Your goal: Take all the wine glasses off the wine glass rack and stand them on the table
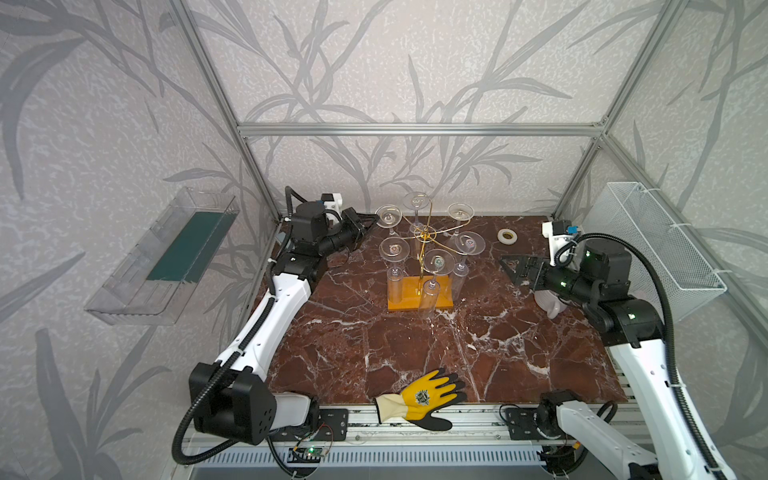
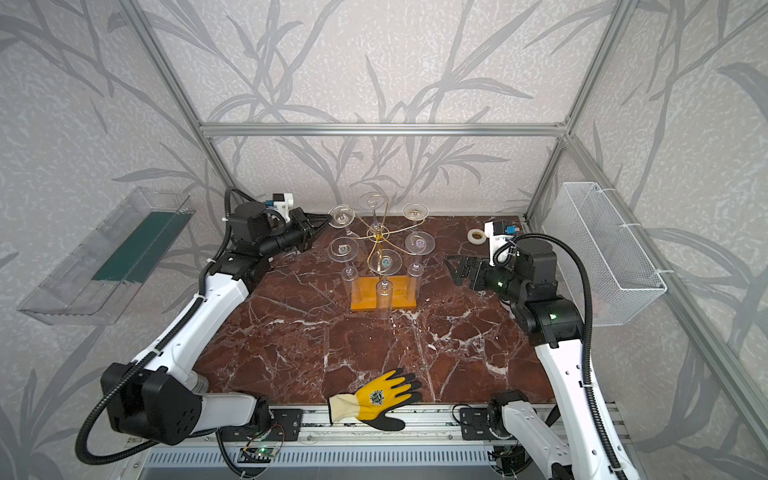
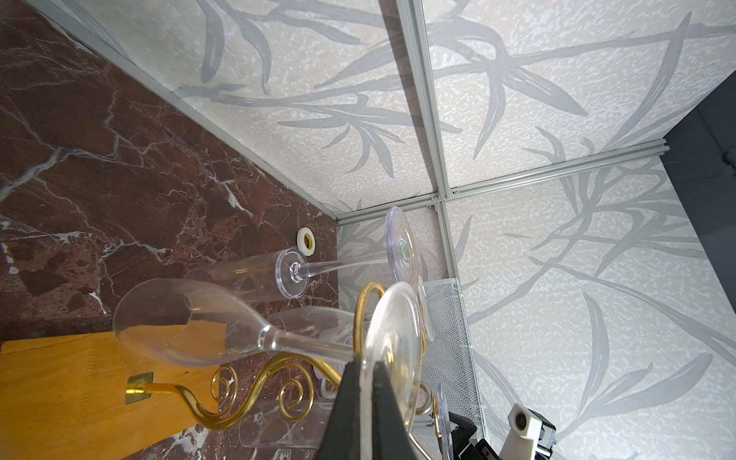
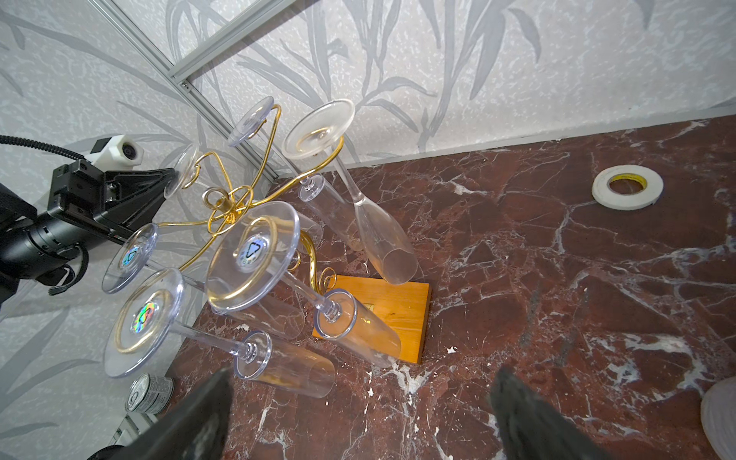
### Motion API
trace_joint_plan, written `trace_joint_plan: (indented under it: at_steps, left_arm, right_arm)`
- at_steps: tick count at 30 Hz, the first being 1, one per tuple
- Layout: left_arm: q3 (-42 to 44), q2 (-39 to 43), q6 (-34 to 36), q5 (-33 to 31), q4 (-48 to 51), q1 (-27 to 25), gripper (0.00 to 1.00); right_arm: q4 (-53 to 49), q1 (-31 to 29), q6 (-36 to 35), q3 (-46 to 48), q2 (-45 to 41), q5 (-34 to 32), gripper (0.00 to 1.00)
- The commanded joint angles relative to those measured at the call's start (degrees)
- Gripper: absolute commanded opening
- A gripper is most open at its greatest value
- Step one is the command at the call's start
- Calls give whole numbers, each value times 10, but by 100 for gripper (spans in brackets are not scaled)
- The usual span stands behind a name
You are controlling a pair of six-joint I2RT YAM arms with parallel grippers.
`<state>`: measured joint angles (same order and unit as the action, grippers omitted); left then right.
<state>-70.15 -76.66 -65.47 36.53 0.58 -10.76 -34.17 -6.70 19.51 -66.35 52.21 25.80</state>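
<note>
Clear glass (image 3: pixel 255 334) hangs from the rack's (image 1: pixel 405 301) far-left arm, its foot pinched in the left gripper (image 3: pixel 365 368). Right of the rack, the right gripper (image 4: pixel 362 378) gapes wide and empty.

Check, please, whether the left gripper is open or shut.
Shut: the left gripper pinches the round foot of a wine glass between its black fingers; the glass hangs on the wine glass rack.

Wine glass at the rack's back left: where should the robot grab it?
Probably by the outer edge of its flat round foot, coming from the left. The wine glass hangs bowl-down with its stem in a curl of the wine glass rack, so that rim sticks out free. The left gripper is shut on it.
</note>
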Motion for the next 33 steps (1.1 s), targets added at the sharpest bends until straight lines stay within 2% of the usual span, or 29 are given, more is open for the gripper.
trace_joint_plan:
  at_steps: [1, 12, 27, 33]
  left_arm:
    - [-15, -2, -6, 2, 21, -2, 0]
    - [-62, 21, -12, -23, 57, -3, 0]
    - [-116, -25, 3, -33, 61, -6, 0]
    - [-159, -51, 37, -31, 104, -14, 0]
  right_arm:
    - [-1, -2, 7, 2, 3, -4, 99]
    - [-3, -2, 14, -18, 11, -1, 99]
    - [-10, -2, 14, -30, 0, 7, 99]
    - [-10, -2, 17, -30, -2, 7, 99]
